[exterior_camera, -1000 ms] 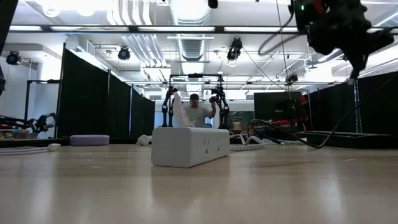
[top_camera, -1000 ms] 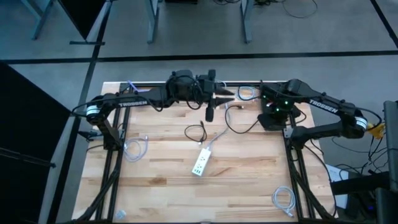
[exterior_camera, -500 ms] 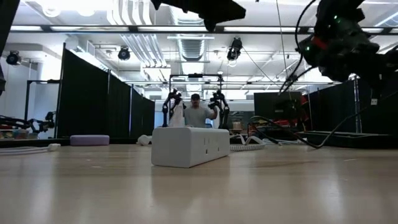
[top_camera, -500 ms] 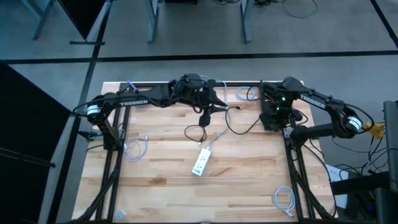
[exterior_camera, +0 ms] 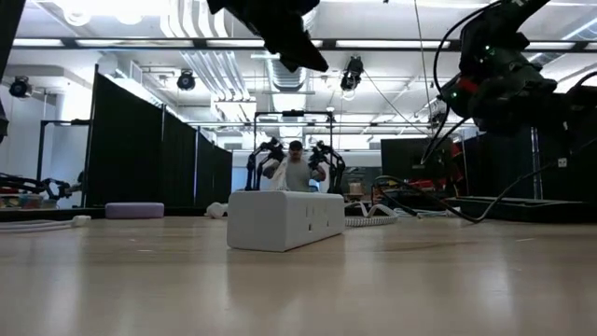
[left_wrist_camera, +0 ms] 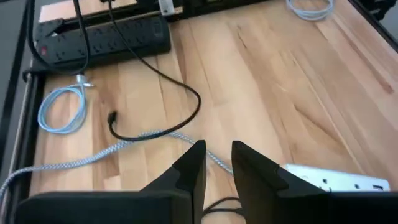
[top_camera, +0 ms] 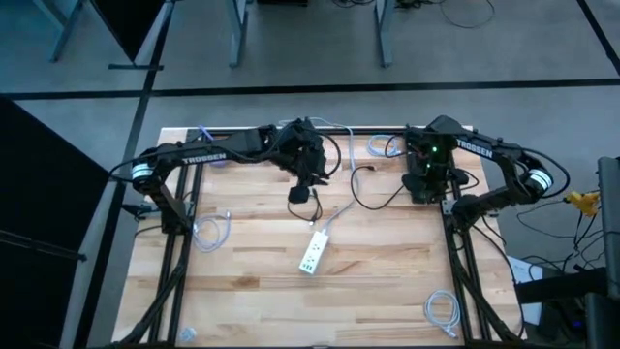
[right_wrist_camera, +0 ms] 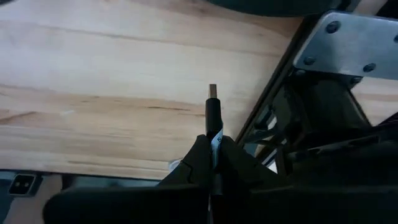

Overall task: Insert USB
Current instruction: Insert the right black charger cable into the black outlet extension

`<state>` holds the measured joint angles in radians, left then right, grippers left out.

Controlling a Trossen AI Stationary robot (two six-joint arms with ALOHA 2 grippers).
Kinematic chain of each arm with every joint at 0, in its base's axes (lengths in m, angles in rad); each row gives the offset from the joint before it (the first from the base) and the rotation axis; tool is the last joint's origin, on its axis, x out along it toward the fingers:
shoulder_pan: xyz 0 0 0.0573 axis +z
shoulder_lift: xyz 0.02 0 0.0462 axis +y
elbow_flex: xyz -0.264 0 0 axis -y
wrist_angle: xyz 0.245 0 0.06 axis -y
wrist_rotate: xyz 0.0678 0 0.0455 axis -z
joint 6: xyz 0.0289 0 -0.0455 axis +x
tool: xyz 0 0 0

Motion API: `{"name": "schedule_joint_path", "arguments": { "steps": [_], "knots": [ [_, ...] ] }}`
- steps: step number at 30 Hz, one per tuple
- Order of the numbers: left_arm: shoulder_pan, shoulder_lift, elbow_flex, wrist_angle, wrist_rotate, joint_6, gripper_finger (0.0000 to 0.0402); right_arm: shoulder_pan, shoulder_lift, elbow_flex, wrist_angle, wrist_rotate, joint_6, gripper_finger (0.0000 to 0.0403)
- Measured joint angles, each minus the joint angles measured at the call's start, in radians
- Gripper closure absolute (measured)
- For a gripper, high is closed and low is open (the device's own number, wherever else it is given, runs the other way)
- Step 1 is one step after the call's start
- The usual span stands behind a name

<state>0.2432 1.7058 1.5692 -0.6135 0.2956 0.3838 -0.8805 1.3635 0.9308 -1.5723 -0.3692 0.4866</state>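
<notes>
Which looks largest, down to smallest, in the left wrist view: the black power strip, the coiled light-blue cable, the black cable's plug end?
1. Black power strip
2. Coiled light-blue cable
3. Black cable's plug end

The strip lies farthest from the camera, yet looks largest.

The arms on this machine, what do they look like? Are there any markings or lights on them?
Both arms are dark, jointed tubes. The left arm and right arm carry white TROSSEN lettering, and each has a pale ring at its elbow. Green lights glow on the right arm's wrist. Each ends in two flat, dark, tapered fingers, as on the left gripper. Black cables loop alongside the wrists.
</notes>
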Motion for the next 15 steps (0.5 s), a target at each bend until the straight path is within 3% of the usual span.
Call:
{"name": "schedule_joint_path", "arguments": {
  "steps": [6,15],
  "knots": [
    [0.020,0.000,-0.008,0.044,0.000,0.004,0.0338,-0.025,0.001,0.008,0.002,0.151,0.023,0.0403],
    [0.043,-0.002,-0.035,0.043,0.000,0.001,0.0338,-0.029,0.079,-0.005,0.109,0.153,0.014,0.0403]
  ]
}}
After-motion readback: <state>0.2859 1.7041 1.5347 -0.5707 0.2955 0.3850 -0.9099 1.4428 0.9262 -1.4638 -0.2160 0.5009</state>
